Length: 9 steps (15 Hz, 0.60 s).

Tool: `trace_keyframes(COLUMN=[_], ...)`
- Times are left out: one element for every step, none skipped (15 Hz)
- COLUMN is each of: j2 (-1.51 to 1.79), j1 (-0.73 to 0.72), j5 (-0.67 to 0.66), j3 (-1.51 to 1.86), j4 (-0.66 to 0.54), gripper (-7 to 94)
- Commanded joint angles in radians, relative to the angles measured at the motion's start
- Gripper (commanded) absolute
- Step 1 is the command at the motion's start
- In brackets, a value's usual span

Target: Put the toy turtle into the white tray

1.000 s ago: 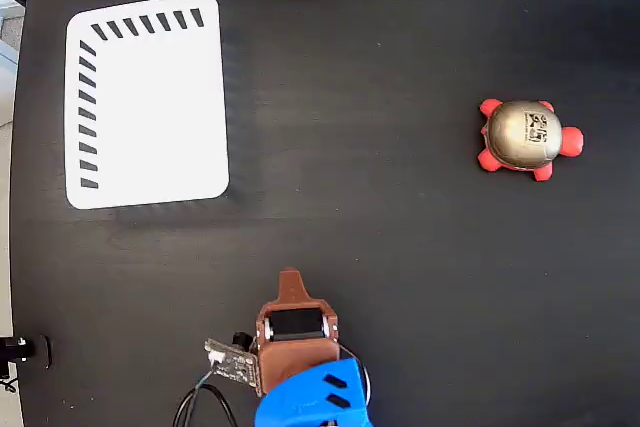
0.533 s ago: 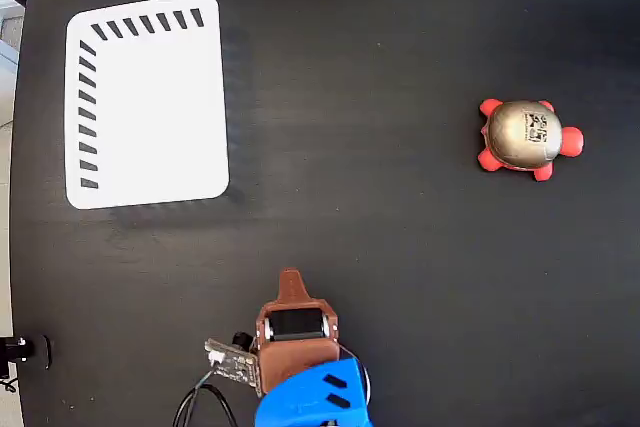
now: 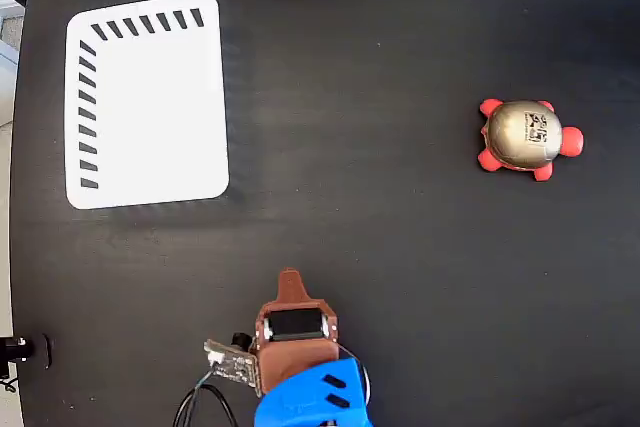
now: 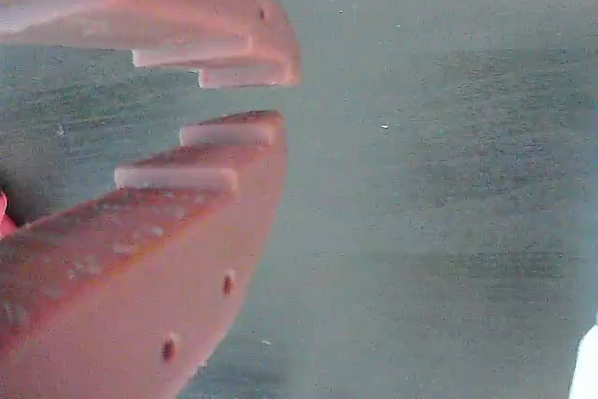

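One turtle and one tray lie well apart on my worktop. My gripper holds nothing, tips slightly apart.

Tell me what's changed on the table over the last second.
Nothing visibly changed. The toy turtle sits at the right of the fixed view, the white tray lies at upper left holding nothing, and the tool rests at the bottom edge, gripping nothing.
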Motion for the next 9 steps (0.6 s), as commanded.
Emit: trace_keyframes(j2=[0.011, 0.011, -0.017, -0.071, -0.138, -0.206, -0.282, -0.387, -0.525], j1=[-0.011, -0.014, -0.015, -0.011, -0.006, -0.011, -0.014, 0.005, 0.052], j5=[0.0, -0.006, -0.005, 0.002, 0.009, 0.049, 0.041, 0.015, -0.009], j3=[-0.008, -0.008, -0.009, -0.017, -0.029, -0.04, -0.064, -0.133, -0.256], j4=[0.014, 0.014, -0.002, -0.034, -0.067, -0.12, -0.156, -0.175, -0.163], gripper=[0, 0, 0, 1, 2, 0, 0, 0, 0])
